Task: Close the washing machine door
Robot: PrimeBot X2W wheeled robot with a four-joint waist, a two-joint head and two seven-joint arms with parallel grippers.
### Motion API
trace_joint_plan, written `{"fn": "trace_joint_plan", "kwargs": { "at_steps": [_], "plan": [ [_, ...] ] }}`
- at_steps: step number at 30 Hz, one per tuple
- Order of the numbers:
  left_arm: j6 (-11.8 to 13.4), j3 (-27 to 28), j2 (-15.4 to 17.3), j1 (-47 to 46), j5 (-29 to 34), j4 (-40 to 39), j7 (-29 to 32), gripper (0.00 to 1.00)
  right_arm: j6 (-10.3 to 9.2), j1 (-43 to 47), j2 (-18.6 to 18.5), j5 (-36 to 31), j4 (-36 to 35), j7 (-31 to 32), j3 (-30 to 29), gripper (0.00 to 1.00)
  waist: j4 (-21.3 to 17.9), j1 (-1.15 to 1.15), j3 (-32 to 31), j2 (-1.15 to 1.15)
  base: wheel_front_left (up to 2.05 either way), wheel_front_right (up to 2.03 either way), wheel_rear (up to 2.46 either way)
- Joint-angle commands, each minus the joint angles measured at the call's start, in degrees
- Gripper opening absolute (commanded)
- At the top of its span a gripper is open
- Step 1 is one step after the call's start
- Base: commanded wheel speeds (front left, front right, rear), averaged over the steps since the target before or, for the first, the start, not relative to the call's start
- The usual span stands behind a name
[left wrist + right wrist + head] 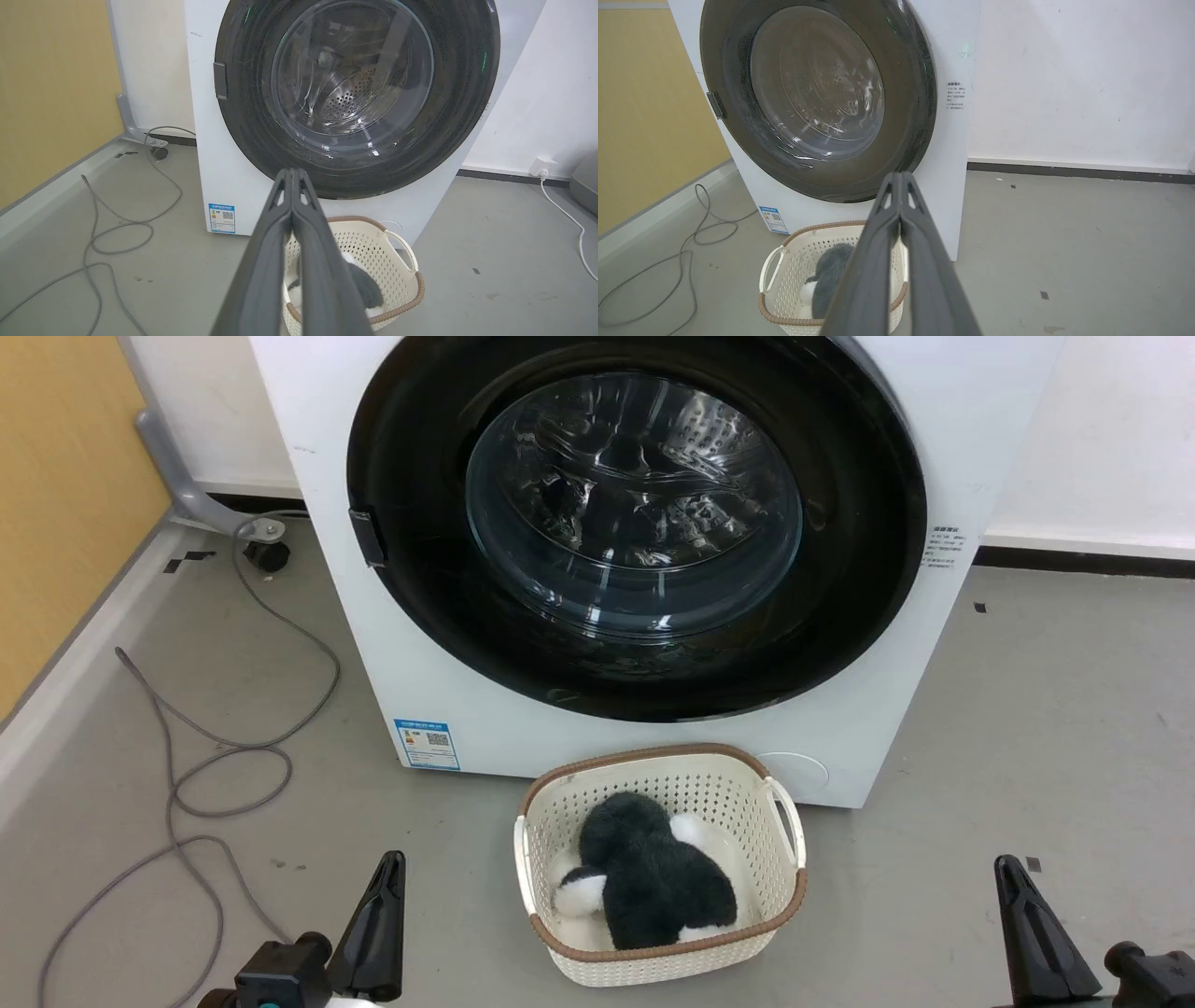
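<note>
Whether the washing machine door [635,523] is fully closed against the front of the washing machine [485,728], and so whether the task is finished or still under way, cannot be told from any camera. Whether the latch is actually catching cannot be told either. The next move is calling for a gentle press on the black frame near nine o'clock, where a small grey tab [367,535] is sitting.

Both arms are hanging well apart from the door. The left gripper [292,175] and the right gripper [901,176] are each keeping their dark fingers clenched together on nothing.

The door frame is showing as glossy black plastic, round and broad. Its clear glass bowl is bulging outward and throwing reflections, with perforated steel glinting behind. The machine body is reading smooth, white and boxy. At six o'clock of the door, a cream perforated laundry basket [728,793] is sitting on the grey floor [1027,728], cradling a fluffy black-and-white plush toy [653,877].
</note>
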Motion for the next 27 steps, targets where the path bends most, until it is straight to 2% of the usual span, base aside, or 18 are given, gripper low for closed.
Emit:
{"fn": "trace_joint_plan", "kwargs": {
  "at_steps": [1,27],
  "plan": [
    [0.32,0.17,0.00,-0.43,0.59,-0.29,0.27,0.00,0.00,-0.65,0.08,-0.61,-0.17,0.30,0.19,0.00,-0.06,0.00,0.01,0.00,0.00,0.00,0.00],
    [1.45,0.74,0.01,-1.44,2.58,-1.43,3.19,0.00,-0.02,-2.32,0.28,-2.01,-0.57,3.24,1.30,0.00,-1.02,0.00,0.19,0.00,0.00,0.00,0.00]
  ]
}}
